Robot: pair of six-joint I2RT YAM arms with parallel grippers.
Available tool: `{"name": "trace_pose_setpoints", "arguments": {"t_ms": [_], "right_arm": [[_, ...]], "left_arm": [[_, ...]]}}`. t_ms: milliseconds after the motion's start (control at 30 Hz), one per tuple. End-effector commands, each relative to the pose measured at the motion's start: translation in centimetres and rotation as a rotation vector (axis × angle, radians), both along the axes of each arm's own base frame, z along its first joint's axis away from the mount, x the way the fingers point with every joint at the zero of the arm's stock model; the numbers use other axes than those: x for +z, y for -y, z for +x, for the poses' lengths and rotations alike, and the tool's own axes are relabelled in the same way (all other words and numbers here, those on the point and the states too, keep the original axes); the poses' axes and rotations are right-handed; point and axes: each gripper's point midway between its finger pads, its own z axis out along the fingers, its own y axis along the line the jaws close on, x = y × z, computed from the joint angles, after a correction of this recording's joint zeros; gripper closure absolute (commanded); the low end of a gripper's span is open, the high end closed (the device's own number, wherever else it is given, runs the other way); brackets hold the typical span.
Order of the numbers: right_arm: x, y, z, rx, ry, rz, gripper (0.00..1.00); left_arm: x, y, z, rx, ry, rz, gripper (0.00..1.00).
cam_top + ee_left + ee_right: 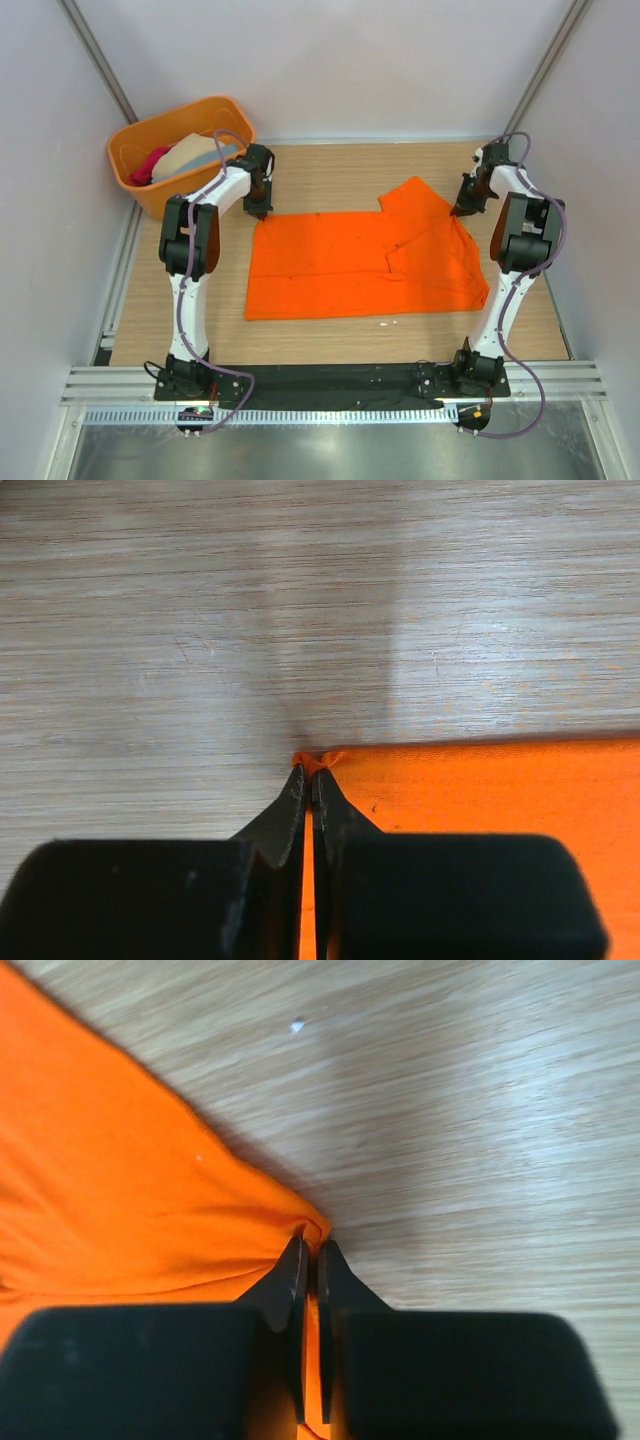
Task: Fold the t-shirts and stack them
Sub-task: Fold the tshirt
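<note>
A bright orange t-shirt point(360, 265) lies spread on the wooden table, its right part folded over. My left gripper point(258, 212) is down at the shirt's far left corner, shut on the orange t-shirt point(480, 790); the cloth bunches at its fingertips point(311, 770). My right gripper point(463, 210) is at the far right edge, shut on a pinched fold of the orange t-shirt point(110, 1200), with cloth showing between its fingertips point(311, 1250). Other t-shirts, crimson-pink point(146, 165), beige point(190, 155) and grey-blue point(226, 152), lie heaped in the tub.
An orange plastic tub point(138, 140) stands at the table's far left corner, just behind my left arm. White walls close in the table at the back and both sides. Bare wood point(330, 170) lies beyond the shirt.
</note>
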Motion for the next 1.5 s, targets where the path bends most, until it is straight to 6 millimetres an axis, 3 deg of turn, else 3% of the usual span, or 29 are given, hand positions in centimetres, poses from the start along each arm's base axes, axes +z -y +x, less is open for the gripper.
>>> {"name": "trace_pose_setpoints", "arguments": {"t_ms": [0,100,267,400,600,700,800,1300,1467], "right_arm": [[1.4,3.0,1.2,-0.067,0.009,-0.152,0.99],[2.5,3.9,1.9,-0.09,0.047,-0.187,0.99],[4.1,2.9,2.7,-0.021,0.137,-0.154,0.99],[3.8,2.3,2.3,0.0,0.14,-0.135,0.99],[3.2,2.1,2.1,-0.01,0.122,-0.115,0.98],[3.1,1.7,2.3,-0.012,0.109,-0.077,0.63],[2.9,1.2,2.8,-0.011,0.118,-0.048,0.57],[0.9,0.5,3.6,0.022,0.064,0.014,0.59],[0.4,0.2,3.9,0.035,0.059,0.025,0.69]], "left_arm": [[-1.6,-1.9,0.1,0.101,-0.033,0.017,1.0],[-0.8,-2.1,0.4,0.121,-0.01,-0.043,1.0],[0.4,-2.8,0.2,0.112,0.057,-0.023,1.0],[1.1,-3.4,0.2,0.114,0.078,0.003,1.0],[1.9,-2.9,0.8,0.101,0.099,-0.028,1.0],[1.9,-2.3,0.9,0.095,0.096,-0.055,1.0],[1.8,-2.1,0.9,0.092,0.092,-0.062,1.0],[0.8,-2.1,0.6,0.091,0.063,-0.058,1.0],[0.7,-1.9,0.6,0.087,0.057,-0.062,1.0]]}}
